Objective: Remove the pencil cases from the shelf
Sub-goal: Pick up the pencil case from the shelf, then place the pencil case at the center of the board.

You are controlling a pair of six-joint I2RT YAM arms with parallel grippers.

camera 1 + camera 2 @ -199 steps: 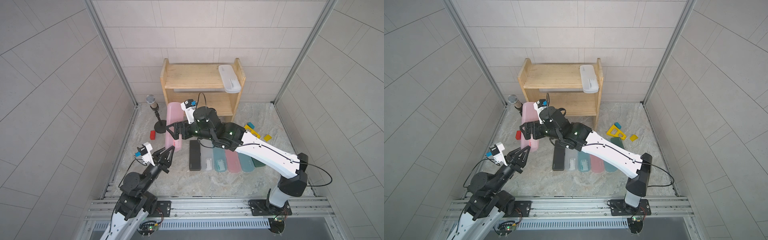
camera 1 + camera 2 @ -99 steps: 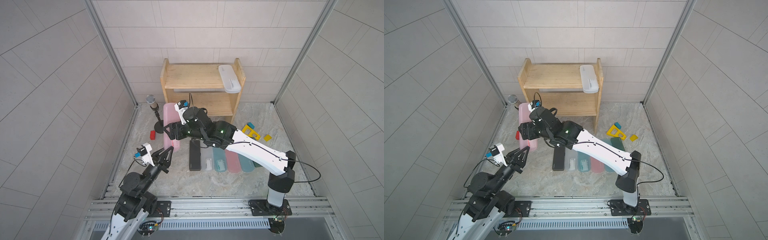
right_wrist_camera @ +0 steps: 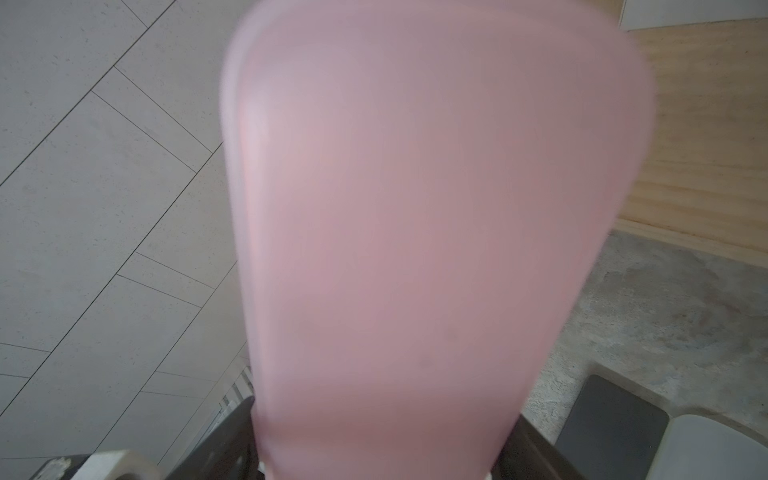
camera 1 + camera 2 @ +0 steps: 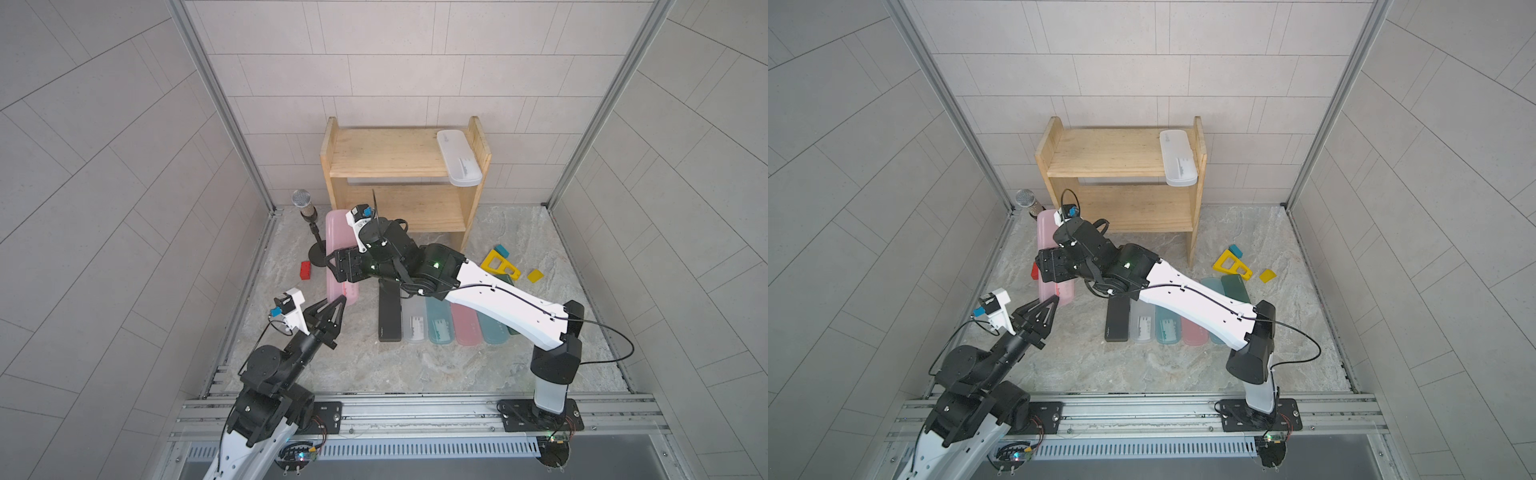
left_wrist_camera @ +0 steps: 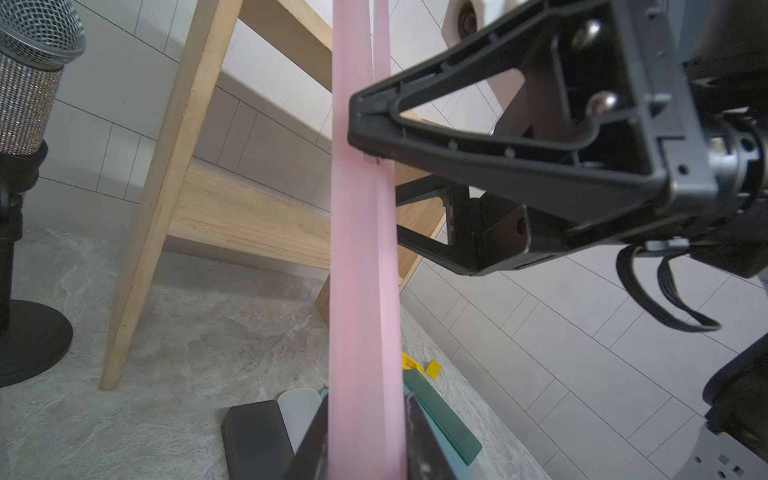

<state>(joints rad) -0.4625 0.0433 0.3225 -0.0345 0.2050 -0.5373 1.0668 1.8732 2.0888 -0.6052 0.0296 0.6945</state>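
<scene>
The left pincer (image 4: 341, 300) is closed on the near end of a pink pencil case (image 4: 337, 237). In the left wrist view the case (image 5: 361, 291) runs edge-on between that pincer's fingers (image 5: 309, 440). The right pincer (image 4: 331, 269) is clamped across the same case about halfway along. One of its fingertips (image 5: 365, 124) presses on the case's side, and the other finger sits behind the case. The case is off the shelf (image 4: 390, 158), out in front of its left side panel and over the table (image 4: 374, 374). A frosted white case (image 4: 459, 160) lies on the shelf's top tier at the right end, overhanging the front edge. A row of other cases (image 4: 439, 328) lies flat on the table.
</scene>
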